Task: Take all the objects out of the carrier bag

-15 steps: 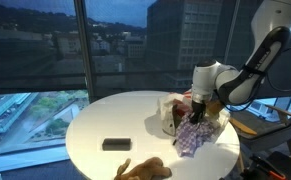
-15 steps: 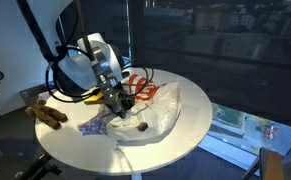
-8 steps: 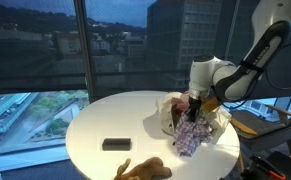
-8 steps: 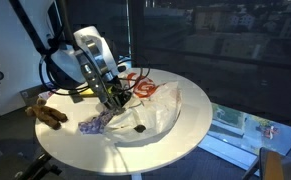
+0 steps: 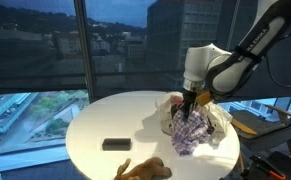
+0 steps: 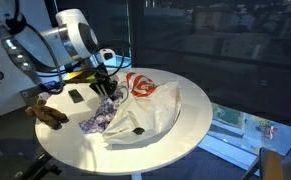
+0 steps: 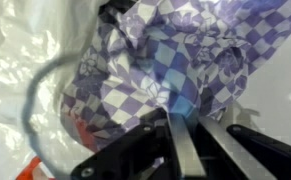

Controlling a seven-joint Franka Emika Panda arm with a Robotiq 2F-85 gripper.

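My gripper (image 5: 189,102) (image 6: 107,88) is shut on the lilac-and-white patterned cloth (image 5: 190,131) (image 6: 104,116), which hangs from it down to the table. In the wrist view the cloth (image 7: 165,60) bunches right at the closed fingertips of the gripper (image 7: 185,126). The crinkly white carrier bag (image 5: 221,119) (image 6: 155,108) lies flat beside the cloth, red print on top, and a small dark thing (image 6: 139,128) shows in it. A tan-brown plush lump (image 5: 145,168) (image 6: 47,114) lies on the table away from the bag.
A small flat black block (image 5: 113,144) (image 6: 75,96) lies on the round white table (image 5: 105,120) (image 6: 185,125). Glass windows stand close behind the table. The bag's white plastic (image 7: 25,60) fills the left of the wrist view.
The gripper has shut on the cloth and risen, pulling it up and away from the bag. The arm has swung higher over the table.
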